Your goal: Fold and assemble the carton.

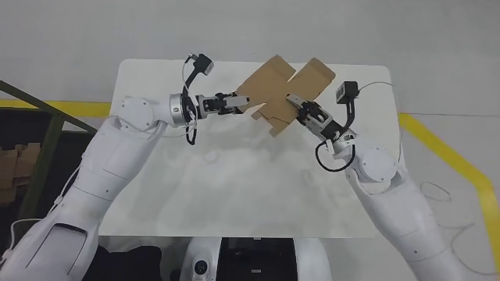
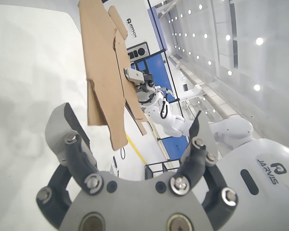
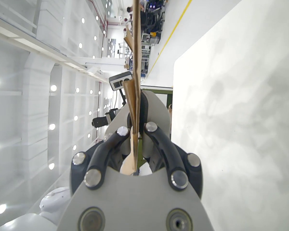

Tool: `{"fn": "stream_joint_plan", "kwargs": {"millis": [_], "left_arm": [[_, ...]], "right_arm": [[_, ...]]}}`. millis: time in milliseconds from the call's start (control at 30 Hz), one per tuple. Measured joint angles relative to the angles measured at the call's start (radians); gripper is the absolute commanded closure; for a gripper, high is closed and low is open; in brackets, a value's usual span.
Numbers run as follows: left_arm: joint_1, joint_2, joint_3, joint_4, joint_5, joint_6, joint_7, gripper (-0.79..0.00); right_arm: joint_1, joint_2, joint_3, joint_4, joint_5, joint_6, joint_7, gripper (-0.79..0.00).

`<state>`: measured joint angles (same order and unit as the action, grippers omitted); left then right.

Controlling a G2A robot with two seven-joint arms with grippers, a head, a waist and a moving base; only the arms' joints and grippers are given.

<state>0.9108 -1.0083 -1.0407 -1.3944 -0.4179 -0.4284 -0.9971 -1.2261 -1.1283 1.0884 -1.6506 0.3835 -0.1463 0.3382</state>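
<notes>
White table (image 1: pixel 195 179) under; carton (image 1: pixel 285 86), light stiff card, pinched in my R gripper (image 3: pixel 136 114); L gripper (image 2: pixel 133 118) spread, should take edge just ahead.

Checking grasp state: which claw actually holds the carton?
The right claw, shut on the carton's edge. The left claw is open, gripping nothing.
</notes>
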Motion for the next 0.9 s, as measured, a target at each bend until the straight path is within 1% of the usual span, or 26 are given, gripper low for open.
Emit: {"fn": "stream_joint_plan", "kwargs": {"millis": [133, 267, 533, 700, 733, 800, 867, 900], "left_arm": [[-0.022, -0.009, 0.024, 0.019, 0.026, -0.006, -0.001, -0.785], [-0.035, -0.02, 0.045, 0.022, 0.066, -0.021, 0.043, -0.785], [-0.064, -0.05, 0.103, 0.034, 0.123, -0.015, 0.156, -0.785], [-0.08, -0.066, 0.118, 0.061, 0.129, -0.006, 0.217, -0.785], [-0.082, -0.068, 0.118, 0.065, 0.129, -0.005, 0.226, -0.757], [-0.085, -0.072, 0.118, 0.074, 0.128, -0.001, 0.24, -0.514], [-0.087, -0.075, 0.117, 0.082, 0.121, 0.007, 0.25, -0.357], [-0.088, -0.077, 0.115, 0.085, 0.117, 0.011, 0.252, -0.311]], "right_arm": [[-0.043, -0.003, 0.011, -0.034, -0.01, 0.01, -0.077, 0.0], [-0.069, -0.008, 0.012, -0.051, -0.009, 0.03, -0.125, 0.0], [-0.074, -0.026, -0.014, -0.046, 0.01, 0.034, -0.162, 0.0], [-0.073, -0.034, -0.017, -0.041, 0.002, 0.035, -0.181, 0.0], [-0.074, -0.035, -0.017, -0.042, -0.001, 0.034, -0.185, 0.0], [-0.077, -0.037, -0.015, -0.044, -0.007, 0.032, -0.192, 0.0], [-0.079, -0.04, -0.012, -0.047, -0.011, 0.031, -0.197, 0.0], [-0.081, -0.041, -0.011, -0.047, -0.013, 0.03, -0.198, 0.0]]}}
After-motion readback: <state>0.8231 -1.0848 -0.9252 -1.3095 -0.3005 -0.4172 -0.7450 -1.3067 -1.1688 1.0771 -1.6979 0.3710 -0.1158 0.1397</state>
